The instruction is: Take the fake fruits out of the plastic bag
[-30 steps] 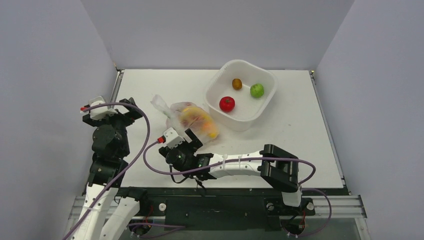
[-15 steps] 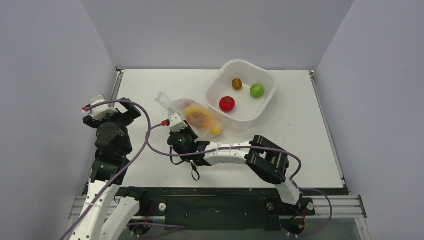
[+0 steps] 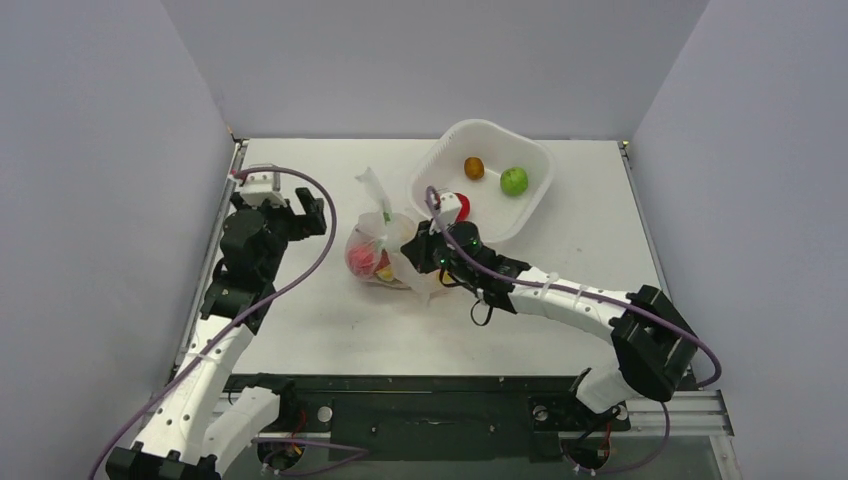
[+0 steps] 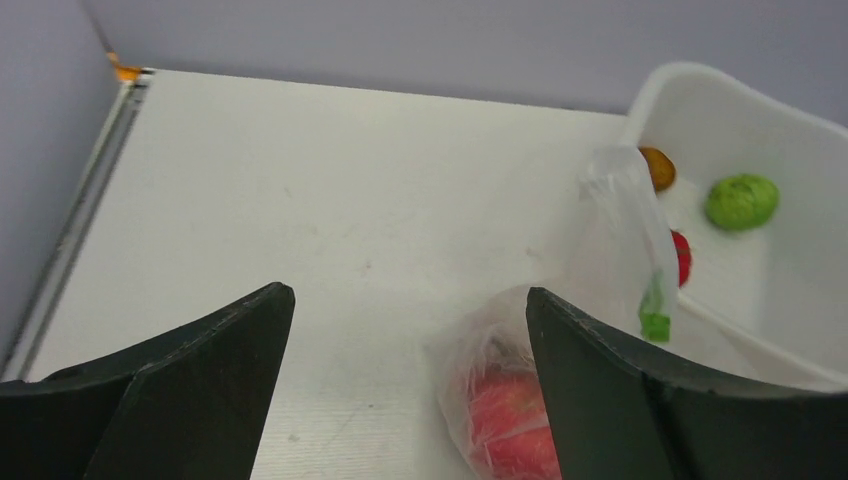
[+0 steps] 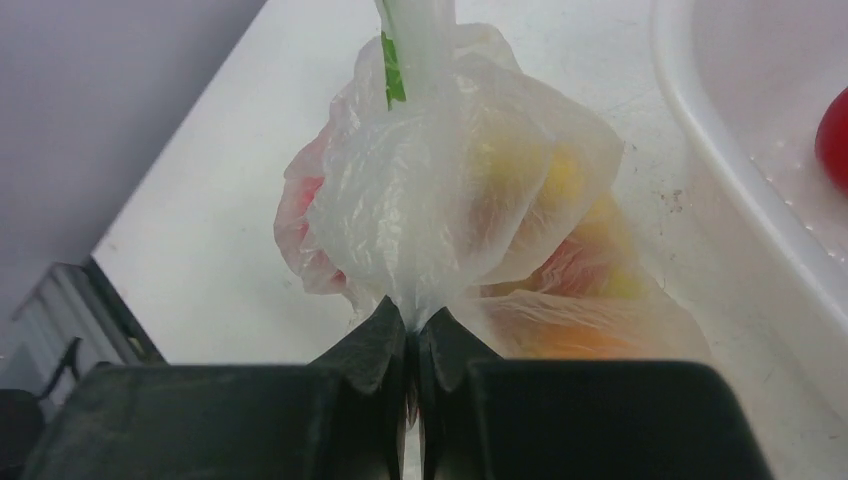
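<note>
The plastic bag (image 3: 385, 250) lies bunched near the middle of the table (image 3: 300, 330), just to the left and near side of the white tub (image 3: 482, 123). A twisted strip of it with a green mark points toward the far edge.

The right gripper (image 5: 412, 325) reaches in from the right. Its two fingers are pressed together on a gathered fold of the bag's thin skin, on the side nearest the tub, and the wrist view shows the plastic pinched between the tips.

Through the film I can make out a red fruit (image 4: 510, 425) on the bag's left side and an orange-yellow fruit (image 5: 560, 180) beside it. Their shapes are blurred by the crinkles, so I cannot tell how many are inside.

The left gripper (image 4: 408, 300) hangs to the left of the bag, aimed past it. Its fingers are spread wide with nothing between them, and it is apart from the plastic.

Inside the tub a red round fruit (image 3: 460, 206) lies by the near-left wall, partly hidden behind the right arm's cable. The green apple (image 3: 514, 181) sits to its right and farther back. The small brown fruit (image 3: 474, 167) lies beyond them, toward the tub's far side.
</note>
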`<state>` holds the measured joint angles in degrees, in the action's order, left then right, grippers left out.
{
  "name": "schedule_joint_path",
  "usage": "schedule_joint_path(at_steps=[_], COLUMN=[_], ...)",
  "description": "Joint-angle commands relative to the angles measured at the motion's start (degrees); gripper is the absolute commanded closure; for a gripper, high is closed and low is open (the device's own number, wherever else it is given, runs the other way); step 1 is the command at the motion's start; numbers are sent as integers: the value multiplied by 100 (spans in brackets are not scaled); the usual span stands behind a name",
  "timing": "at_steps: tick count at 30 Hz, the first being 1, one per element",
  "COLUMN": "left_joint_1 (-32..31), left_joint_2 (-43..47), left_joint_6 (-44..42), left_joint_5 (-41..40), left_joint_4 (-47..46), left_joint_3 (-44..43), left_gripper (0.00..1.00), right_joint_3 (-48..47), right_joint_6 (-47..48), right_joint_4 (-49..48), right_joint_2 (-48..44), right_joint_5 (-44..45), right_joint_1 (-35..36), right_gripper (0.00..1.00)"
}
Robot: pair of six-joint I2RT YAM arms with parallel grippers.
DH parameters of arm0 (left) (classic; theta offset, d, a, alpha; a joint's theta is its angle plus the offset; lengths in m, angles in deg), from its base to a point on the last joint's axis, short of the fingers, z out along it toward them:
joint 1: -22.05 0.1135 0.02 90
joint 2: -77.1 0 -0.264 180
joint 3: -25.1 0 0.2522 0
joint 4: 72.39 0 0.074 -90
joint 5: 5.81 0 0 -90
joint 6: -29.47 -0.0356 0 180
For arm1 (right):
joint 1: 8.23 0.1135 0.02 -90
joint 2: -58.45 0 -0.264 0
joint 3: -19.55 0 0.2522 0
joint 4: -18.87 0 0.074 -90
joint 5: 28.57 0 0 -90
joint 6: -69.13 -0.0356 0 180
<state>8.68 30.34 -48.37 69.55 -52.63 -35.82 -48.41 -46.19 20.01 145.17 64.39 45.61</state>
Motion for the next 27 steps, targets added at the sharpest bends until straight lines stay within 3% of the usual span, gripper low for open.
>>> schedule_joint_path(at_steps=[1, 6, 12, 16, 23, 27], left_joint_1=[-48, -269, -818, -1199, -1726, -1874], left_joint_2=[-282, -296, -737, -1139, -2180, -2661], left_joint_6=[-59, -146, -542, -854, -984, -1028], left_joint_5=[2446, 3329, 3966, 3738, 2424, 2379], left_joint_4=[-375, -511, -132, 369, 1399, 1686], left_joint_3=[-375, -324, -540, -778, -1408, -1644], left_gripper=[16, 16, 16, 16, 19, 24], right_joint_3=[442, 1208, 1662, 1620, 1522, 1473], right_joint_6=[-1534, -2747, -3807, -3775, -3296, -3230], right_joint_4=[-597, -1803, -3374, -3119, -2329, -2113], right_joint_2=[-251, -128, 144, 16, -341, -367], right_joint_5=[-2262, -3551, -4104, -4134, -3958, -3902], right_joint_1=[-782, -1701, -2229, -2323, -2375, -2371], right_gripper=[100, 100, 100, 100, 100, 100])
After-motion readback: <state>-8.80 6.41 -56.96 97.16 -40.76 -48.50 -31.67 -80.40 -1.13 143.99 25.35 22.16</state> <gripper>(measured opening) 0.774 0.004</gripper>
